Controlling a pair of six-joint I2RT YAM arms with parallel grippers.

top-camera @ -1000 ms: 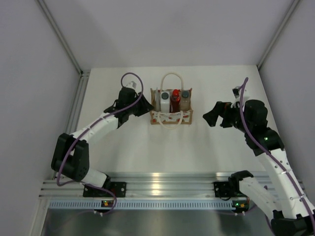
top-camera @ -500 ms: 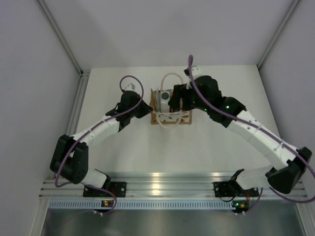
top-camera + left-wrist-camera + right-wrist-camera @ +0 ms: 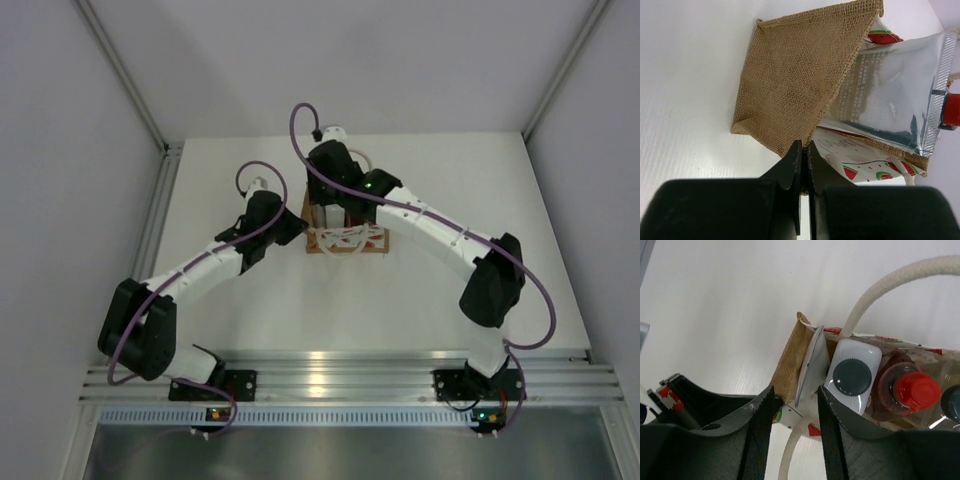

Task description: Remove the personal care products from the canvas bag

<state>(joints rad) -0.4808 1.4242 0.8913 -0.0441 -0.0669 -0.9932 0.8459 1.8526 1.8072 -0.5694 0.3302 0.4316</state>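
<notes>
The right arm has swung from the right side of the white surface [image 3: 450, 300] across to the small tan-brown canvas bag with cream rope handles [image 3: 345, 238], and now reaches over its top from behind; the left arm has stayed at the bag's left end.

The left end effector [image 3: 804, 155] is pressed together, its black fingers pinching the bag's lower burlap edge at that end. Beside them, the left wrist view shows the bag's white front panel printed with red watermelon slices [image 3: 860, 165].

The right end effector [image 3: 794, 405] hovers just above the bag's left end with its fingers partly spread. A flat silvery foil sachet [image 3: 810, 365] stands on edge between them, against the bag's inner wall; I cannot tell whether the fingers touch it.

All the products sit upright inside the bag. Next to the sachet is the white-grey squeeze tube with a dark ribbed cap [image 3: 852, 375], then the red bottle with a red cap [image 3: 912, 390], then the dark grey cap of a pale translucent bottle [image 3: 952, 402] at the frame's edge.
</notes>
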